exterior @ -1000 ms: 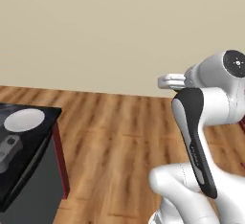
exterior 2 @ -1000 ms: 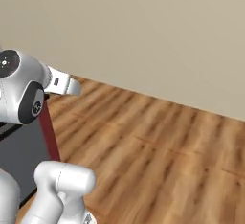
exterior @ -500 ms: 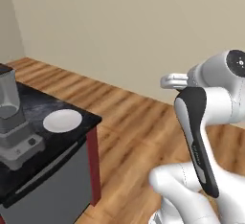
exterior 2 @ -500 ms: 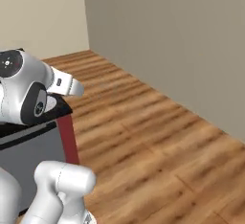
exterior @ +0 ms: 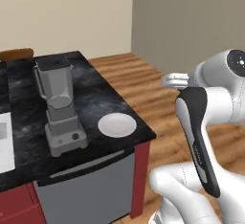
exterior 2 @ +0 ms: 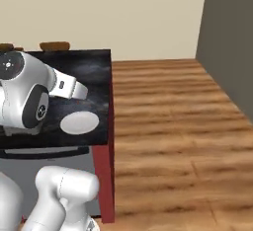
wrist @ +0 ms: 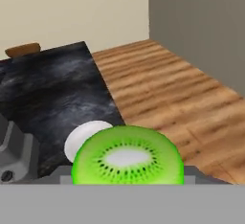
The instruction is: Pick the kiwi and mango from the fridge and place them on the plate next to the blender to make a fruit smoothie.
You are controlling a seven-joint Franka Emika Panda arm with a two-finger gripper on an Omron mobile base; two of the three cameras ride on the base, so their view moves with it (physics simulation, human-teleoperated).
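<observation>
I have the kiwi (wrist: 127, 155) in my claw, its cut green face with the pale core and ring of dark seeds sitting right in front of my hand camera; my fingertips are hidden behind it, so I judge the grip from the fruit hanging there rather than from seeing the jaws clamped. Just beyond the kiwi lies the plate (exterior: 117, 124), white and bare, with nothing on it. So, as I read it, the first fruit is out and on its way, still to be set down, and the mango has yet to be fetched. The plate rests near the corner of the black counter (exterior: 100, 94), close to both the front edge and the side edge, with the blender (exterior: 58, 106) just beside it on the side away from that corner. The blender's tall jar is the one thing I would have to keep clear of coming in. Past the counter's side edge the wooden floor (exterior 2: 173, 121) runs open to the grey wall (exterior 2: 230, 32), giving plenty of room to swing my arm (exterior: 203, 137).
</observation>
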